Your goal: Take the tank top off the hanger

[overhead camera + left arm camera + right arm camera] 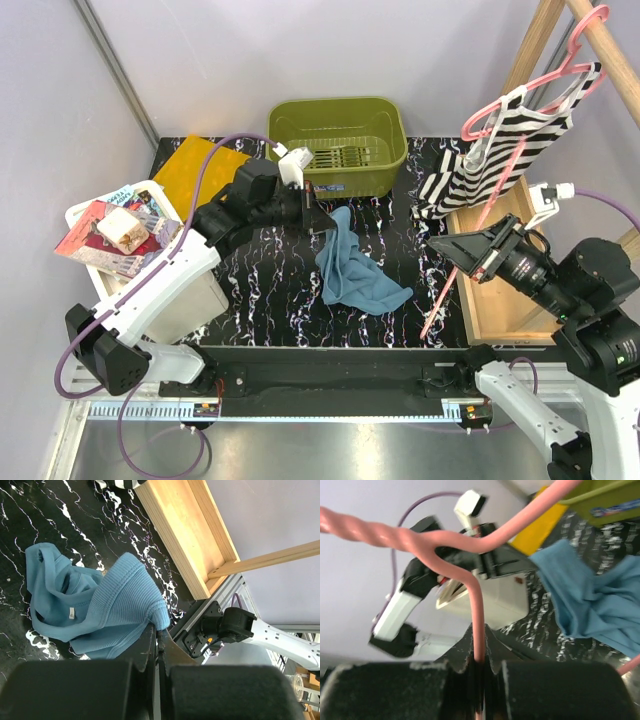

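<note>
The blue tank top (355, 265) lies crumpled on the black marbled table. One edge is lifted into my left gripper (322, 218), which is shut on it. In the left wrist view the ribbed blue cloth (90, 605) runs into the closed jaws of the left gripper (159, 630). My right gripper (445, 245) is shut on a pink hanger (440, 300) and holds it tilted above the table's right side. In the right wrist view the hanger's bar (475, 610) is pinched in the right gripper (479, 665), with the tank top (590, 600) beside it. The hanger looks bare.
A striped garment (500, 150) hangs on a second pink hanger (560, 75) from the wooden rack (530, 40) at the back right, above a wooden tray (495, 290). A green basket (340, 145) stands at the back centre. A yellow pad (200, 165) and a white bin of packets (120, 235) stand at the left.
</note>
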